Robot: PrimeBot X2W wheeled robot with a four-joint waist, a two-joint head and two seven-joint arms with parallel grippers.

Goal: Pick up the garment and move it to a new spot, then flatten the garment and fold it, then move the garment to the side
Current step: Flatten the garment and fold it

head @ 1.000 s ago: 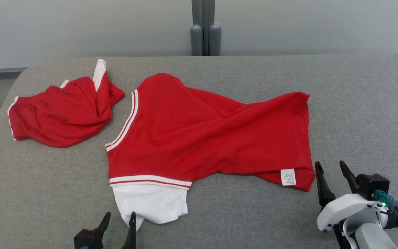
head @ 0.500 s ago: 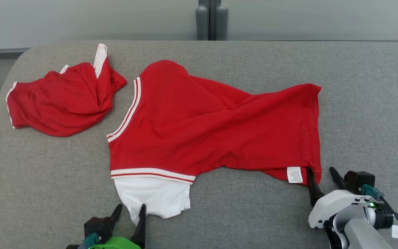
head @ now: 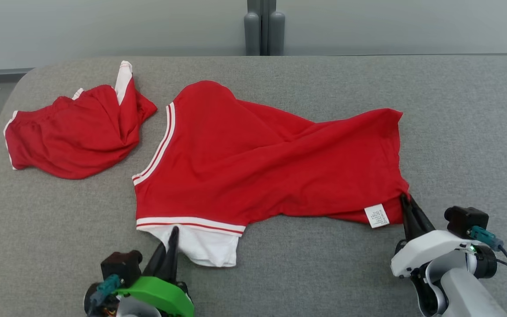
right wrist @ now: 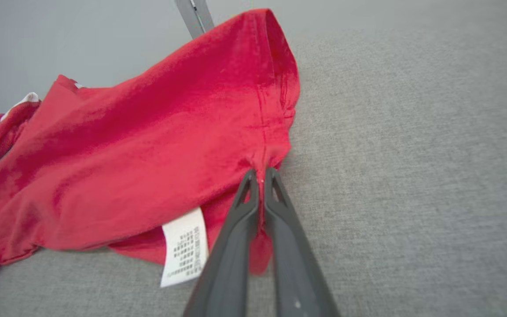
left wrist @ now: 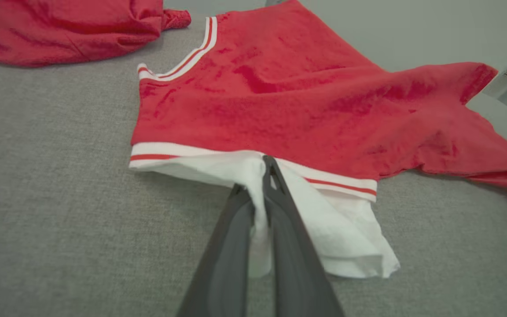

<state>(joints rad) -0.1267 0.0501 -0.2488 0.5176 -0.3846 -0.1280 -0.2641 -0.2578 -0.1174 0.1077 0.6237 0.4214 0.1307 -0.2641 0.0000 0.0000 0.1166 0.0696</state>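
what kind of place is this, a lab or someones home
Probably a robot lab or test bay, not a home: a wide grey fabric-covered surface, plain grey wall panels behind it, and two red garments, a red jersey and a bunched red piece, laid out for handling.

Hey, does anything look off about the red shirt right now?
Yes. The red shirt lies crooked and wrinkled, a ridge of cloth crossing it. Its care label faces outward near the corner pinched by the right gripper, so it may be inside out. A second red garment sits bunched at far left.
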